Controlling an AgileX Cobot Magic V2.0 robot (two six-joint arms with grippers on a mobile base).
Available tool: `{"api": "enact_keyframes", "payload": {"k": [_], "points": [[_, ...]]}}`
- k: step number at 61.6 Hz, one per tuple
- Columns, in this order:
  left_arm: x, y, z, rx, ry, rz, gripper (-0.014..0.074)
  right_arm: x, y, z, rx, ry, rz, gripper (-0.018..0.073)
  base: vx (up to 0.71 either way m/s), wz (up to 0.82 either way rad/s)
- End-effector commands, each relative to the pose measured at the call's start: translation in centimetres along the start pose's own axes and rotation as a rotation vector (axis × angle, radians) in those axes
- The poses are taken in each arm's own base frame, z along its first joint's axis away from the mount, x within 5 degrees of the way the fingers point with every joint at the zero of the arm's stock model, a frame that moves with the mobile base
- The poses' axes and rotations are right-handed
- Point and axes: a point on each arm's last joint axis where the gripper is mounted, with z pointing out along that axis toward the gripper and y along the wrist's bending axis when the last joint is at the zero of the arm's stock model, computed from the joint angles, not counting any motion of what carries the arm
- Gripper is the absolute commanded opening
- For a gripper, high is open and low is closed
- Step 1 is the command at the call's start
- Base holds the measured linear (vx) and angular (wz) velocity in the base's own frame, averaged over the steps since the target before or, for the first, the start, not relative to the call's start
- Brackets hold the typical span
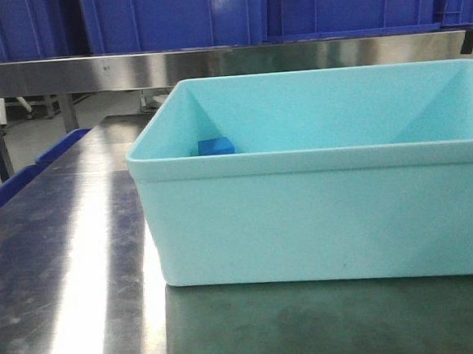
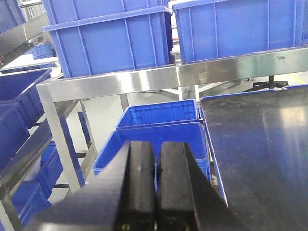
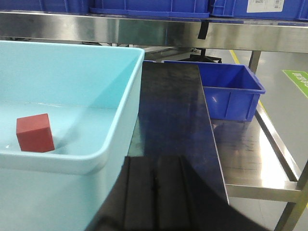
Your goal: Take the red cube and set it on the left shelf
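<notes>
the small red cube has matte faces and crisp edges, one side in shade. it sits on the smooth floor of the pale turquoise plastic tub, a glossy rectangle with a rounded rim, on the brushed stainless-steel bench. the cube lies ahead and left of the black right fingers, well apart, with the tub wall between. these seem pressed together, though the view is dim. the black left fingers are clenched on nothing. the flat steel left shelf runs above and ahead of them, carrying ribbed blue plastic crates.
</notes>
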Motion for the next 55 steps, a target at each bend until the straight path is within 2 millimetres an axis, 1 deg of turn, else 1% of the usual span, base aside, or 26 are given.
{"api": "enact_keyframes", "payload": {"k": [1, 55], "points": [[-0.08, 0.02, 0.02, -0.009, -0.070, -0.004, 0.0106, -1.63, 0.10, -0.37, -0.010, -0.121, -0.006, 0.0059, 0.00, 0.00], [-0.08, 0.02, 0.02, -0.009, -0.070, -0.004, 0.0106, -1.64, 0.10, -0.37, -0.008, -0.122, -0.021, 0.0059, 0.00, 0.00]]}}
